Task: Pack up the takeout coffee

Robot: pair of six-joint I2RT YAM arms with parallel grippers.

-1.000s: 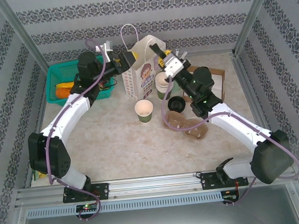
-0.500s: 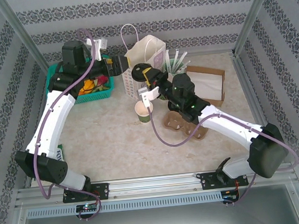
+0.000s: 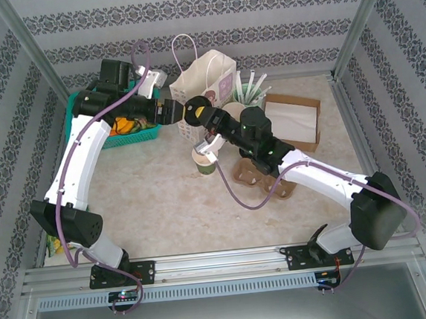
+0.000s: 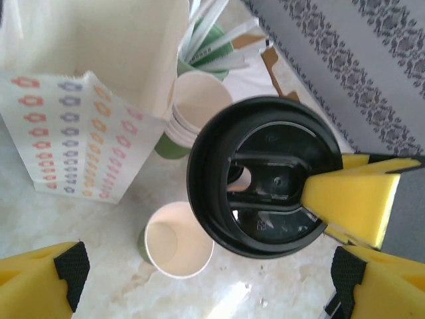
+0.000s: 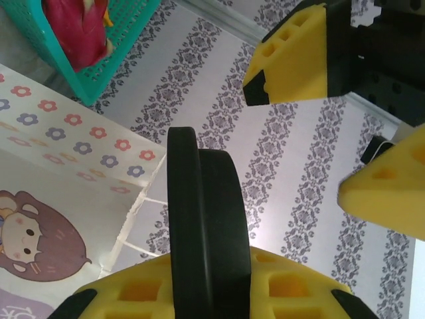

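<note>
The right gripper point(image 3: 202, 120) is clamped on the black lid point(image 3: 196, 109) of the takeout coffee. It holds the lid in the air on edge, just in front of the white paper bag point(image 3: 208, 81). In the right wrist view the lid point(image 5: 199, 226) shows edge-on, pinched between that gripper's yellow fingers point(image 5: 285, 292) at its lower rim. The dark green cup point(image 3: 204, 163) is apart from its lid: it stands open and upright on the table point(image 3: 157, 202), below and slightly nearer than the lid, its cream inside showing. The left gripper point(image 3: 177, 110) faces the lid's top from the left with its jaws spread wide and nothing between them. In its own wrist view the fingers point(image 4: 43, 286) sit at the two lower corners, well clear of the lid point(image 4: 262, 176), with the open cup point(image 4: 176, 240) beneath. Just behind the cup is a stack of cream cups point(image 4: 199, 109), and behind that a pale green tumbler of straws point(image 3: 250, 93). A teal basket point(image 3: 76, 125) holding fruit sits at the far left, and a brown cup carrier point(image 3: 266, 181) lies under the right forearm.
</note>
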